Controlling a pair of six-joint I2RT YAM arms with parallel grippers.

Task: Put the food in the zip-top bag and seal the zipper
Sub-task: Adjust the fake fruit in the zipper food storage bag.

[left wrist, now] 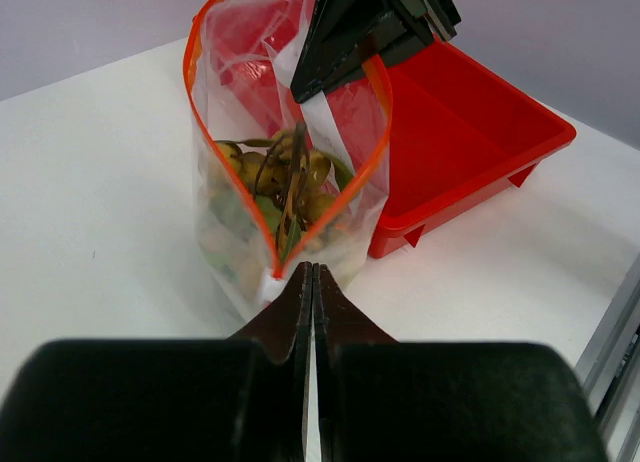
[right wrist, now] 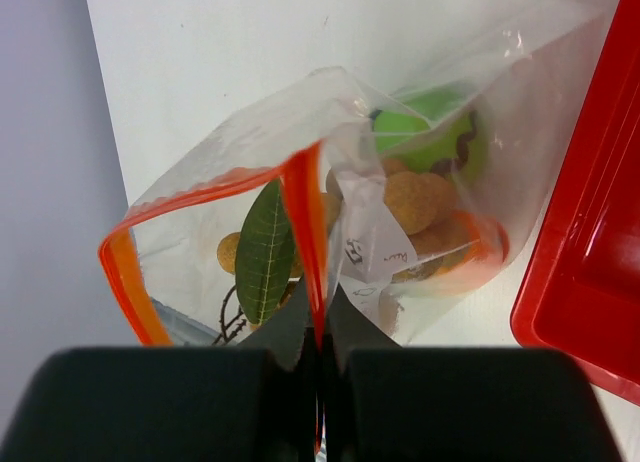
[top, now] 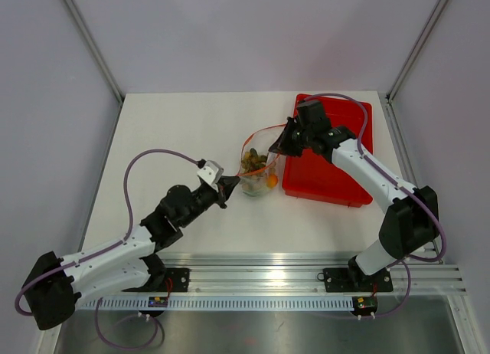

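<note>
The white-and-black left arm [top: 115,250] stretches from its base at 7 o'clock in the top view toward the centre. Its elbow is bent and its forearm points to 2 o'clock. The black two-finger left pincer [top: 228,187] has its jaws pressed tight together, just beside the 8 o'clock edge of the small clear crinkly plastic zip-top bag [top: 259,181].

The white-and-black right arm [top: 371,170] rises from its base at 5 o'clock and folds at a black elbow at 4 o'clock. Its forearm runs toward 10 o'clock. The black right pincer [top: 277,147] points to 8 o'clock, its jaws closed flat on the bag's mouth edge at the 1 o'clock side, facing the left pincer.
</note>
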